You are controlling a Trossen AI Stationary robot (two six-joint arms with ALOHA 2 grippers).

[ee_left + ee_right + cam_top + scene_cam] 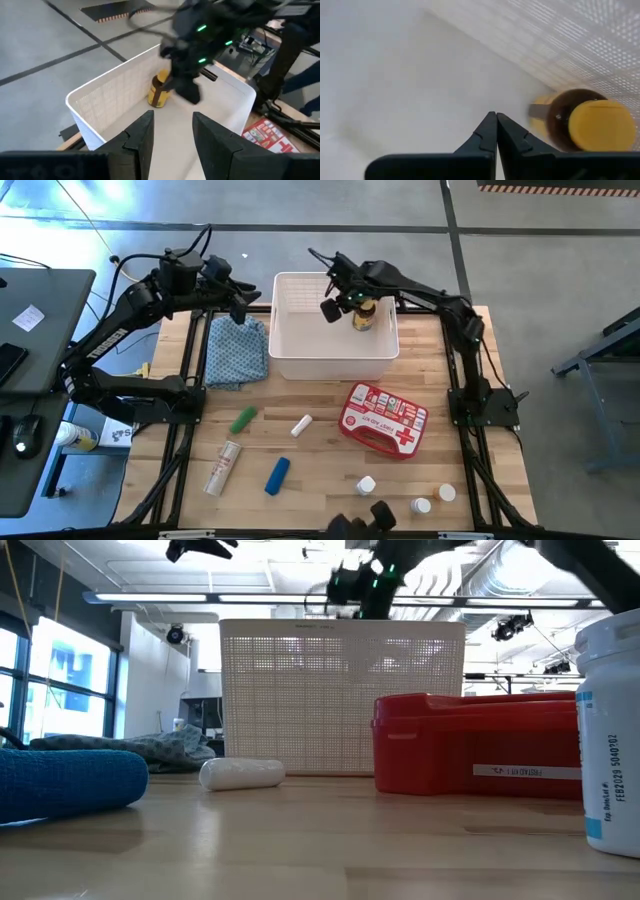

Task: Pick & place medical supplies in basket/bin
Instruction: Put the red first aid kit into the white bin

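The amber bottle (pixel 364 314) stands upright inside the white basket (pixel 290 362), close against its right wall near the far corner. The right gripper (pixel 496 131) hangs just beside the bottle with its fingers pressed together, holding nothing. The left gripper (pixel 172 131) is about half open and empty, raised near the basket's left side. The risk I see is the shut right gripper clipping the yellow cap as it pulls out and tipping the bottle. The first-aid case (pixel 383 420), tubes and pill bottles lie toward the bench's near edge, still to be moved
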